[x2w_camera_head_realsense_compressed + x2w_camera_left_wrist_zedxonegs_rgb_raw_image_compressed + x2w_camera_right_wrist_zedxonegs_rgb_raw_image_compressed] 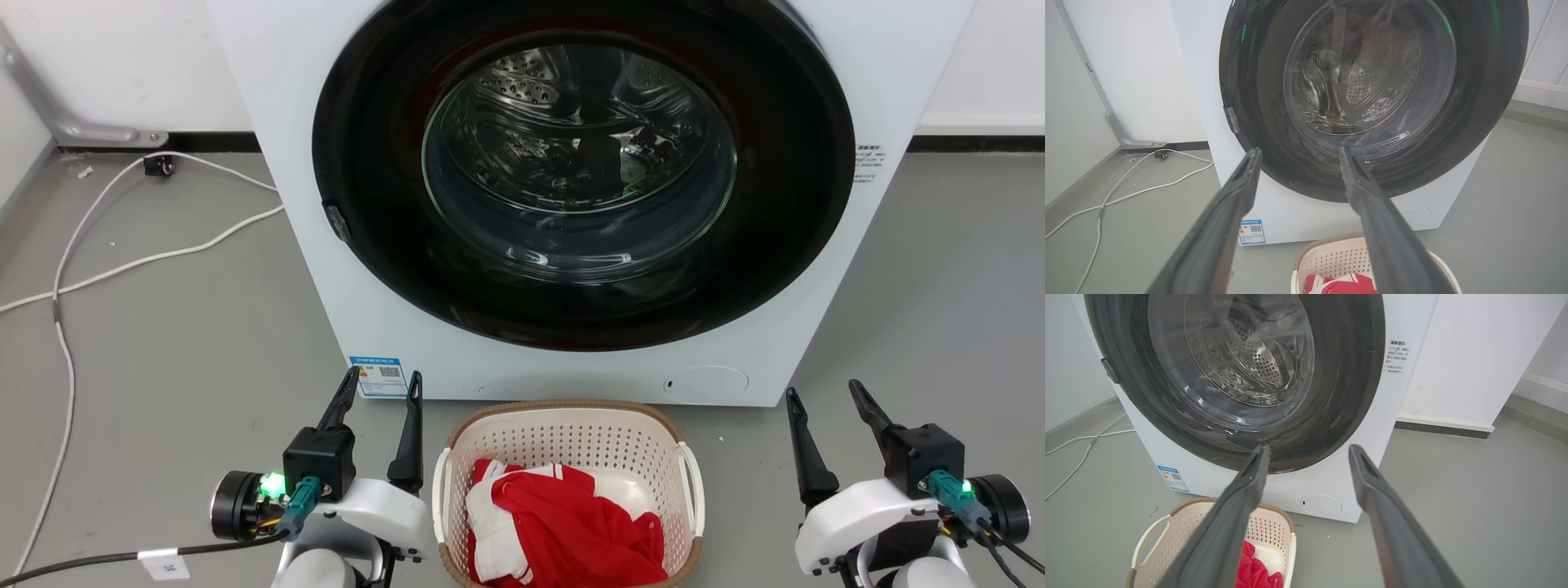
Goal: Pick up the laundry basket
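The cream laundry basket [571, 441] with a brown rim and white side handles sits on the floor in front of the washing machine, holding red and white clothing [563, 523]. My left gripper [384, 385] hangs open just left of the basket, fingers empty. On the basket's right, farther off, my right gripper [823, 392] is open and empty too. In the left wrist view the basket [1331, 257] shows at the bottom between the open left gripper [1298, 153] fingers. The basket [1175, 535] lies lower left in the right wrist view, partly behind the open right gripper [1310, 451].
A white front-loading washing machine [302, 122] with a shut dark round door [584, 180] stands right behind the basket. White cables [98, 269] trail over the grey floor at the left. White walls rise behind and to the right [1474, 355].
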